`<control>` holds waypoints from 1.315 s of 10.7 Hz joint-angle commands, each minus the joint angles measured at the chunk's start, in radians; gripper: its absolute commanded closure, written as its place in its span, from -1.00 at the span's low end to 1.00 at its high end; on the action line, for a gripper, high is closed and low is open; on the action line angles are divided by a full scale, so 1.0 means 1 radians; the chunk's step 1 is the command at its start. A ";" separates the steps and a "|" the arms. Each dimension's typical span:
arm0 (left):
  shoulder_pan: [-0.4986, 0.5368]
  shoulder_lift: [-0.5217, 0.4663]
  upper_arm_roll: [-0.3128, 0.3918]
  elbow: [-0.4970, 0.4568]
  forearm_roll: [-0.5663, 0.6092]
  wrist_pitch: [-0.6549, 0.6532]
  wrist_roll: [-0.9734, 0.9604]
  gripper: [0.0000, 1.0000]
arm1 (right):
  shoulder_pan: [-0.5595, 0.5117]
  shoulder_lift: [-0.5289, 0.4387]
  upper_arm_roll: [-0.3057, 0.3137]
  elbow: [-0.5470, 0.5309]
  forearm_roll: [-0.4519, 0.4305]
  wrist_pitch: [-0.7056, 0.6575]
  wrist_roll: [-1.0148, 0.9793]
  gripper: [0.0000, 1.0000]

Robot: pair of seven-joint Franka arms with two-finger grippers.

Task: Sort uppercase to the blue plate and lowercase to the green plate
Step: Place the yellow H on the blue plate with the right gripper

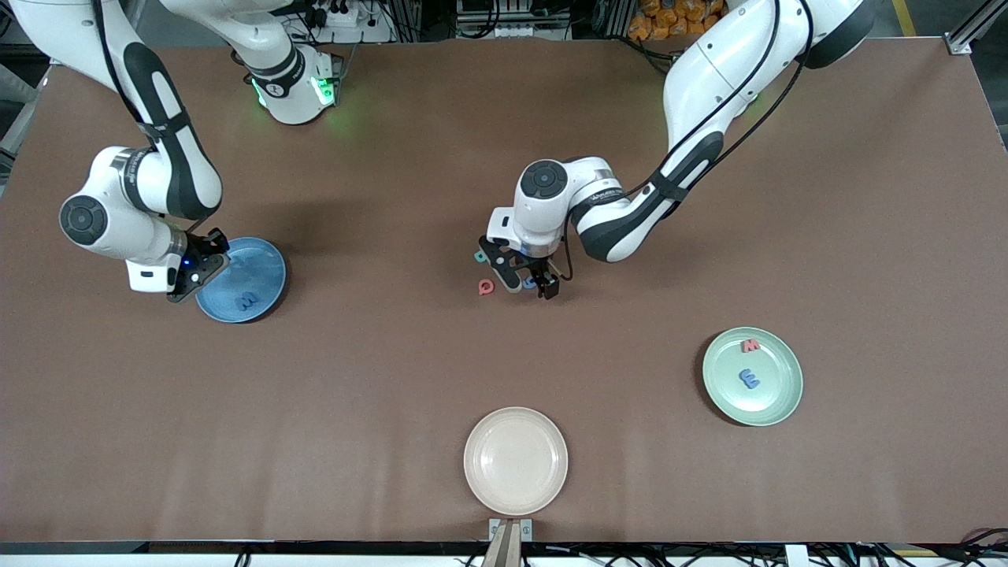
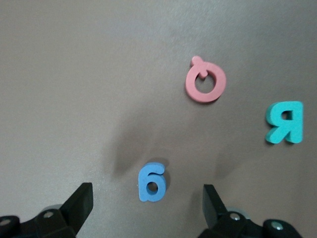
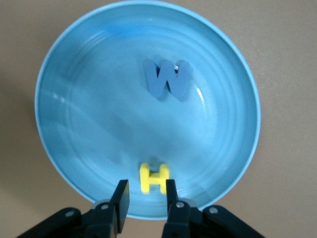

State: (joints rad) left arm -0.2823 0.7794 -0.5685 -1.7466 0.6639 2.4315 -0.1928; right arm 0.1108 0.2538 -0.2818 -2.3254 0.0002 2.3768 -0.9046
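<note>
Toward the right arm's end of the table: blue plate (image 1: 272, 264), with the blue W (image 1: 248, 300) lying flat in it. The right gripper (image 1: 195, 274) hangs low over that plate's rim. The right wrist view shows its fingers (image 3: 123, 194) only narrowly parted, with the yellow H (image 3: 154, 178) flat on the plate at their tips and a little slack beside it. Mid-table: the left gripper (image 1: 529, 283) is low over the loose letters, fingers (image 2: 79, 201) spread wide on either side of the blue g-like letter (image 2: 151, 182), touching neither edge. The red Q (image 1: 486, 287) lies just beside the gripper on the bare table, and the teal R (image 1: 479, 256) is farther from the front camera than the Q. Beige plate (image 1: 516, 461) sits nearest the front camera. Toward the left arm's end: green plate (image 1: 776, 402) holds the red m (image 1: 750, 345) and the blue e (image 1: 749, 379), apart, with the e nearer the camera.
</note>
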 commanded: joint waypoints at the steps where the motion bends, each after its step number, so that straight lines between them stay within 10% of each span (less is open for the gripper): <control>1: -0.014 0.024 0.021 0.022 -0.013 0.006 0.009 -0.95 | 0.000 -0.013 0.010 -0.009 -0.006 0.007 0.001 -0.30; 8: -0.032 0.031 0.036 0.022 -0.013 0.006 0.001 -0.61 | 0.158 -0.042 0.156 0.044 0.153 -0.065 0.479 -0.29; 14: -0.029 0.026 0.048 0.022 -0.013 0.004 0.010 0.39 | 0.276 -0.005 0.354 0.051 0.257 0.154 0.984 -0.29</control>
State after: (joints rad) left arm -0.3009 0.8065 -0.5448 -1.7266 0.6617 2.4333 -0.1934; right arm 0.3648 0.2398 0.0372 -2.2636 0.2371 2.4749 -0.0270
